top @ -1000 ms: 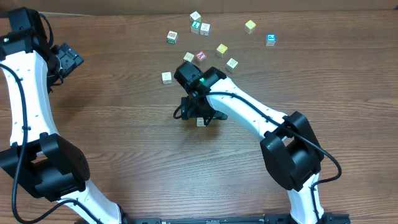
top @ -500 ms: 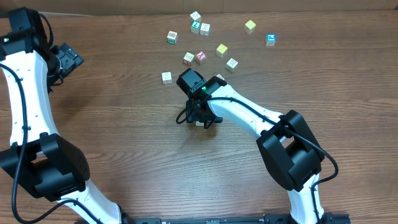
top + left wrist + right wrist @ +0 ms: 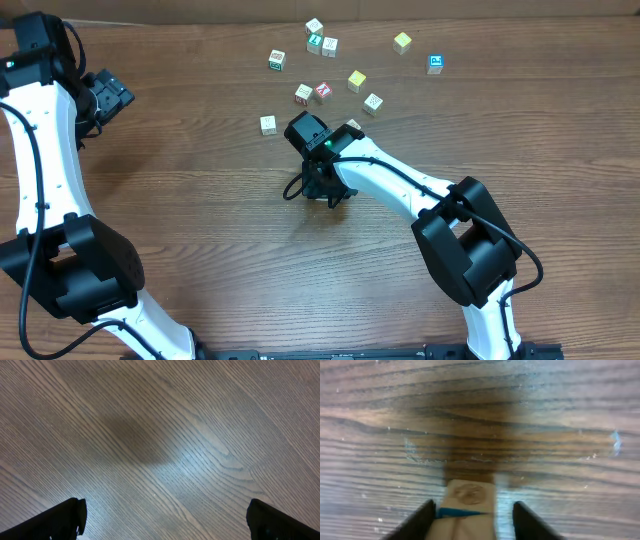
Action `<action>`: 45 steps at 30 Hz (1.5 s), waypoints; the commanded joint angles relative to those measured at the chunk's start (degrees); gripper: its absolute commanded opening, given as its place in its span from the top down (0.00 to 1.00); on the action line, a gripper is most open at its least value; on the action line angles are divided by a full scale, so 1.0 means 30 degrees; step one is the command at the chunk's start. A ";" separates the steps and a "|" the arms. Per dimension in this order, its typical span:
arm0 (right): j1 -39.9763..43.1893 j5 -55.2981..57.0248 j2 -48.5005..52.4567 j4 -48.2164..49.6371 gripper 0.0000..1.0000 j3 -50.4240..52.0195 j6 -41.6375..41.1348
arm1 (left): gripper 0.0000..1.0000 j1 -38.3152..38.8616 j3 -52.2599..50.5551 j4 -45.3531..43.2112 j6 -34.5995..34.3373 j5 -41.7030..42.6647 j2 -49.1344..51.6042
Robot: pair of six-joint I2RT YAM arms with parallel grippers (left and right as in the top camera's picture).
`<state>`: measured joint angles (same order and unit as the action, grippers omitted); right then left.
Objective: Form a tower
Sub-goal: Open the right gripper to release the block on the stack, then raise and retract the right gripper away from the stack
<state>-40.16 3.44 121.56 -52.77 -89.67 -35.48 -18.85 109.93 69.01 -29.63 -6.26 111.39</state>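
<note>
The tower (image 3: 469,505) shows in the right wrist view as pale wood with a round print and a thin blue edge, standing on the table between my right gripper's (image 3: 475,510) fingers. The left finger (image 3: 422,520) touches its side. A gap of table shows between the wood and the right finger (image 3: 530,522), so the jaws are not clamped on it. From overhead the right gripper (image 3: 322,190) covers the tower. My left gripper (image 3: 165,527) hangs wide open over bare wood, at the far left in the overhead view (image 3: 105,95).
Several loose letter cubes lie scattered at the back, among them a pale one (image 3: 267,124), a red-faced one (image 3: 322,91), a yellow one (image 3: 402,41) and a blue-faced one (image 3: 435,64). The right arm (image 3: 400,185) runs diagonally across the middle of the table.
The right gripper has come down over the tower. Its jaws have narrowed around the wood. The left arm has not moved.
</note>
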 commanded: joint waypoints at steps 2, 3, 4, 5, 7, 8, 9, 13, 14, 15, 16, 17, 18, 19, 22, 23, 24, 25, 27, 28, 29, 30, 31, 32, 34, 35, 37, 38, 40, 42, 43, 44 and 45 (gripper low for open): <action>-0.0022 0.0189 -0.0189 -0.0138 0.27 0.0015 -0.0029 | 0.00 0.0095 0.0015 -0.0022 0.0095 -0.0102 -0.0044; -0.0022 0.0182 -0.0189 -0.0160 0.24 -0.0131 -0.0022 | 0.00 0.0095 0.0015 -0.0022 0.0095 -0.0102 -0.0044; -0.0022 0.0189 -0.0189 -0.0219 0.22 -0.0313 -0.0022 | 0.00 0.0095 0.0015 -0.0022 0.0095 -0.0102 -0.0044; -0.0022 0.0189 -0.0189 -0.0299 0.19 -0.0525 -0.0022 | 0.01 0.0095 0.0015 -0.0022 0.0095 -0.0102 -0.0044; 0.0007 0.0189 -0.0189 -0.0729 0.17 -0.1231 0.0000 | 0.00 0.0095 0.0007 -0.0022 0.0095 -0.0102 -0.0044; 0.0022 0.0189 -0.0197 -0.0962 0.16 -0.1588 0.0197 | 0.00 0.0095 0.0015 -0.0022 0.0095 -0.0102 -0.0044; 0.0022 0.0197 -0.0197 -0.1464 0.14 -0.2288 0.0627 | 0.01 0.0095 0.0015 -0.0022 0.0095 -0.0102 -0.0044; 0.0022 0.0204 -0.0197 -0.4087 0.11 -0.5326 0.0998 | 0.01 0.0095 0.0015 -0.0022 0.0095 -0.0102 -0.0044; 0.0029 0.0204 -0.0197 -0.4736 0.10 -0.6069 0.1151 | 0.00 0.0095 0.0015 -0.0022 0.0095 -0.0102 -0.0044; 0.0036 0.0204 -0.0197 -0.5370 0.09 -0.6783 0.1435 | 0.01 0.0095 0.0015 -0.0022 0.0087 -0.0102 -0.0044; 0.0058 0.0211 -0.0197 -0.5872 0.07 -0.7373 0.1603 | 0.00 0.0095 0.0015 -0.0022 0.0095 -0.0102 -0.0044; 0.0095 0.0204 -0.0197 -0.6339 0.05 -0.7949 0.1872 | 0.00 0.0095 0.0015 -0.0022 0.0095 -0.0102 -0.0044; 0.0189 0.0270 -0.0211 -0.7002 0.00 -0.8808 0.1923 | 0.00 0.0095 0.0015 -0.0022 0.0095 -0.0102 -0.0044; 0.0306 0.0284 -0.0211 -0.7308 0.00 -0.9224 0.1923 | 0.00 0.0095 0.0015 -0.0022 0.0095 -0.0102 -0.0044; 0.0794 0.0255 -0.0211 -0.8058 0.00 -0.9726 0.1923 | 0.00 0.0095 0.0015 -0.0022 0.0095 -0.0102 -0.0044; 0.0998 0.0255 -0.0211 -0.8451 0.09 -0.9726 0.1923 | 0.01 0.0095 0.0015 -0.0022 0.0095 -0.0102 -0.0044; 0.1209 0.0262 -0.0211 -0.8910 0.36 -0.9719 0.1916 | 0.01 0.0095 0.0015 -0.0022 0.0095 -0.0102 -0.0044; 0.1443 0.0270 -0.0211 -0.9347 0.62 -0.9661 0.1909 | 0.00 0.0095 0.0015 -0.0022 0.0095 -0.0102 -0.0044; 0.1902 0.0357 -0.0211 -1.0105 0.96 -0.9508 0.1916 | 0.00 0.0095 0.0015 -0.0022 0.0095 -0.0102 -0.0044; 0.2208 0.0597 -0.0204 -1.0520 0.96 -0.9464 0.1916 | 0.00 0.0095 0.0015 -0.0022 0.0095 -0.0102 -0.0044; 0.2586 0.0911 -0.0211 -1.0885 0.96 -0.9384 0.1916 | 0.00 0.0095 0.0015 -0.0022 0.0095 -0.0102 -0.0044; 0.3038 0.1013 -0.0211 -1.1213 0.96 -0.9296 0.1923 | 0.00 0.0095 0.0015 -0.0022 0.0095 -0.0102 -0.0044; 0.3424 0.0962 -0.0211 -1.1489 0.96 -0.9253 0.1909 | 0.00 0.0095 0.0015 -0.0022 0.0095 -0.0102 -0.0044; 0.3869 0.0634 -0.0211 -1.1919 0.96 -0.9231 0.1923 | 0.00 0.0095 0.0015 -0.0022 0.0095 -0.0102 -0.0044; 0.4692 0.0036 -0.0211 -1.2648 0.96 -0.9224 0.1923 | 0.00 0.0095 0.0015 -0.0022 0.0095 -0.0102 -0.0044; 0.4940 -0.0036 -0.0211 -1.2888 0.96 -0.9216 0.1931 | 0.01 0.0095 0.0015 -0.0022 0.0095 -0.0102 -0.0044; 0.5340 -0.0066 -0.0211 -1.3231 0.96 -0.9216 0.2113 | 0.01 0.0095 0.0015 -0.0022 0.0095 -0.0102 -0.0044; 0.5464 -0.0386 -0.0211 -1.3231 0.96 -0.9173 0.2412 | 0.00 0.0095 0.0015 -0.0022 0.0095 -0.0102 -0.0044; 0.5559 -0.1304 -0.0226 -1.3070 0.96 -0.8888 0.3089 | 0.00 0.0095 0.0007 -0.0022 0.0095 -0.0102 -0.0044; 0.5646 -0.1297 -0.0262 -1.3274 0.96 -0.8561 0.3424 | 0.01 0.0095 0.0015 -0.0022 0.0095 -0.0102 -0.0044; 0.5727 -0.1246 -0.0364 -1.3311 0.96 -0.8364 0.3439 | 0.01 0.0095 0.0007 -0.0022 0.0095 -0.0102 -0.0044; 0.5821 -0.1239 -0.0503 -1.3274 0.96 -0.8160 0.3504 | 0.01 0.0095 0.0015 -0.0022 0.0095 -0.0102 -0.0044; 0.5952 -0.1246 -0.0765 -1.3143 0.96 -0.7839 0.3504 | 0.01 0.0095 0.0015 -0.0022 0.0095 -0.0102 -0.0044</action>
<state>-22.79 1.06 121.56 -92.62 -115.35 -26.70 -18.85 109.93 69.01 -29.63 -6.26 111.39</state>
